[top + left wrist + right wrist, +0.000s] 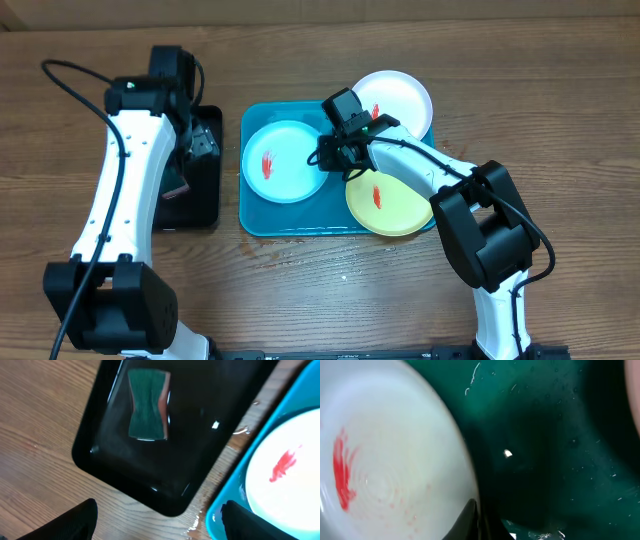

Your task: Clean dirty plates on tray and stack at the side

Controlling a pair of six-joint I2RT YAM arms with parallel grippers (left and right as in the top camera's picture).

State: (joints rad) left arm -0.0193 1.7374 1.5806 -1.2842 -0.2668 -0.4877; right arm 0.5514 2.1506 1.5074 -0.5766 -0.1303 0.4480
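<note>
From overhead, shows the tray bearing the blue-rimmed plate left, yellow-green plate near right and white plate over its far right corner, the right gripper between them, the left gripper above the black tray. From the left wrist, shows fingers spread, empty, over a green sponge in that tray. From the right wrist, shows a fingertip beside a red-smeared plate; cannot tell the jaws' spacing.

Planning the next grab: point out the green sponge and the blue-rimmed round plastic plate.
Green sponge [146, 405], left wrist view, top face.
Blue-rimmed round plastic plate [295, 165], overhead view, pale centre.
</note>
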